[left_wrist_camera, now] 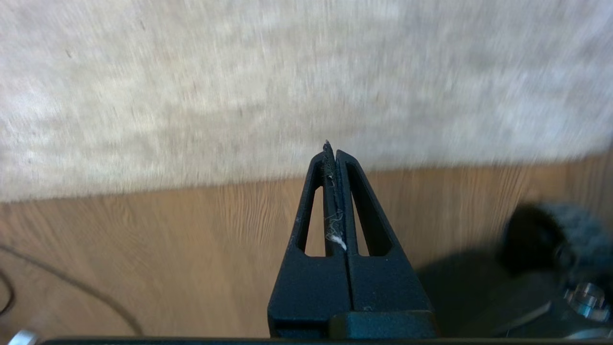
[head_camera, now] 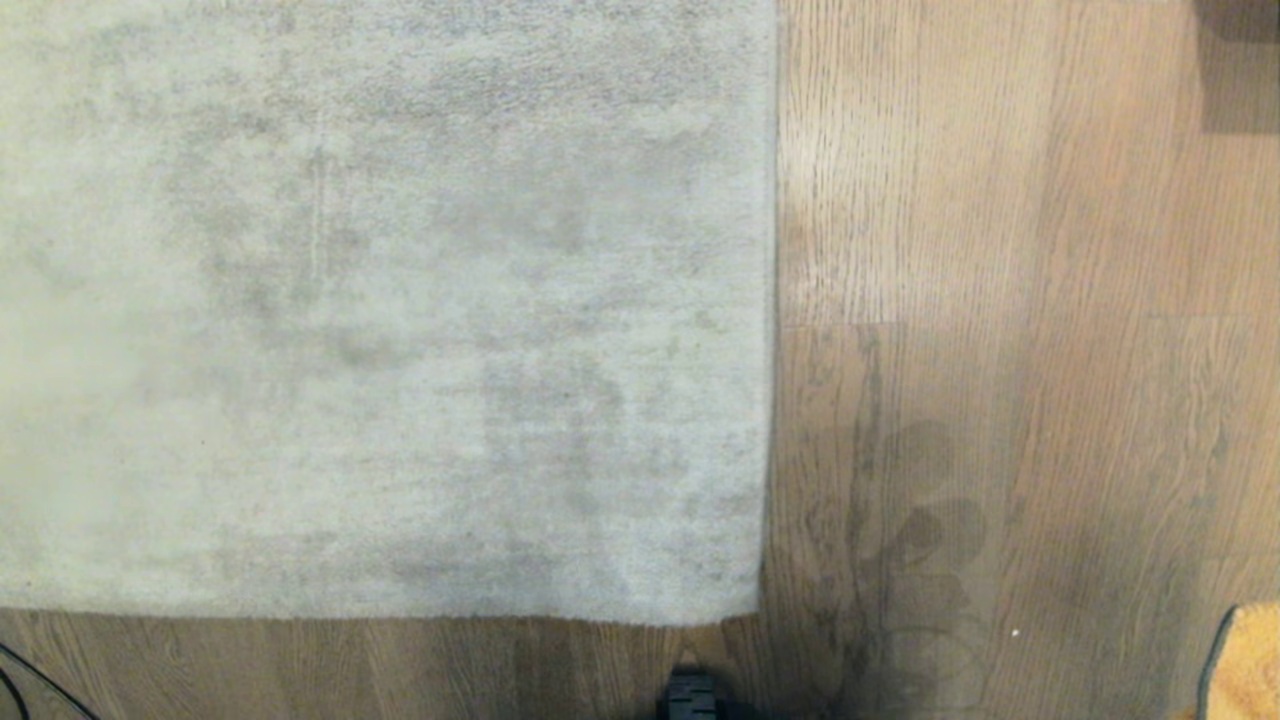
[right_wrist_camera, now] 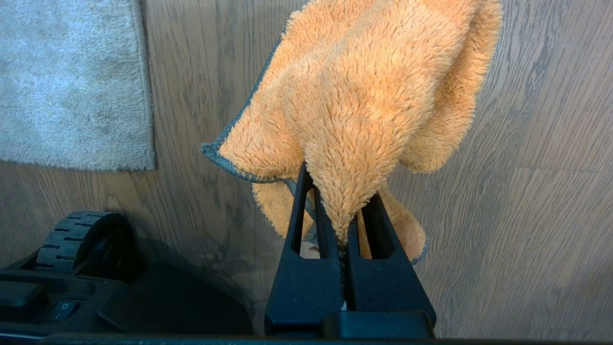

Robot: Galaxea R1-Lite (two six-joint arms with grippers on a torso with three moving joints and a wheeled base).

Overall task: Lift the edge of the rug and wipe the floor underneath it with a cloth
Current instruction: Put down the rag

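Note:
The pale grey-beige rug lies flat on the brown plank floor (head_camera: pixel 1000 300), its rug edge (head_camera: pixel 772 300) running straight down to a corner (head_camera: pixel 755 612) near me. In the head view neither gripper shows; only a piece of the orange cloth (head_camera: pixel 1248 665) peeks in at the lower right. My right gripper (right_wrist_camera: pixel 341 191) is shut on the fuzzy orange cloth (right_wrist_camera: pixel 364 86), which hangs bunched above the floor (right_wrist_camera: pixel 527 143), to the right of the rug corner (right_wrist_camera: pixel 143 163). My left gripper (left_wrist_camera: pixel 333 149) is shut on nothing but lint, held above the floor (left_wrist_camera: pixel 167 239) near the rug's front border (left_wrist_camera: pixel 191 184).
My base's black wheel (right_wrist_camera: pixel 72 237) and housing sit just on the near side of the rug corner; the wheel (head_camera: pixel 692 695) also shows at the head view's bottom. A thin dark cable (left_wrist_camera: pixel 72 287) lies on the floor at the left. A dark shape (head_camera: pixel 1240 60) sits at the far right.

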